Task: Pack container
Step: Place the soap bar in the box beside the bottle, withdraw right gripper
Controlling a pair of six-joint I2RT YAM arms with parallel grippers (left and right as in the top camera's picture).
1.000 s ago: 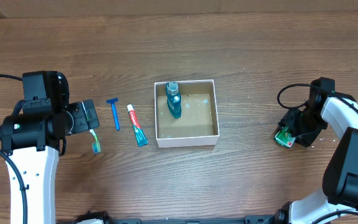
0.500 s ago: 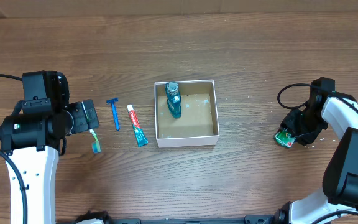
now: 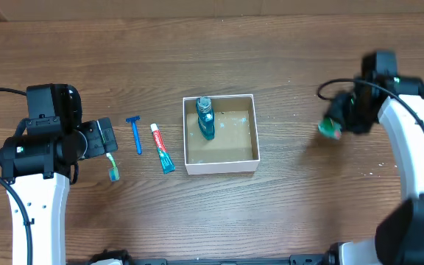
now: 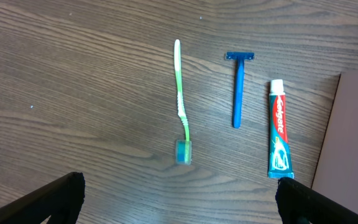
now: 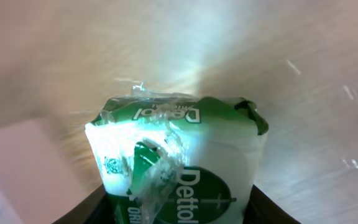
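Soap bar (image 5: pixel 185 162), crinkly plastic wrap, clamped in right fingers (image 5: pixel 82 214).

The brown wood-grain table (image 3: pixel 285 213) looks matt. The square white-walled container (image 3: pixel 221 168) has a dull cardboard floor; at its nine o'clock lies a smooth blue plastic razor (image 4: pixel 237 87). The green-white soap packet (image 5: pixel 185 168) wears glossy crinkled film.

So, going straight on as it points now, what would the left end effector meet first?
Probably the green toothbrush, whose head lies nearest, centred ahead of the left end effector; the depth is unclear.
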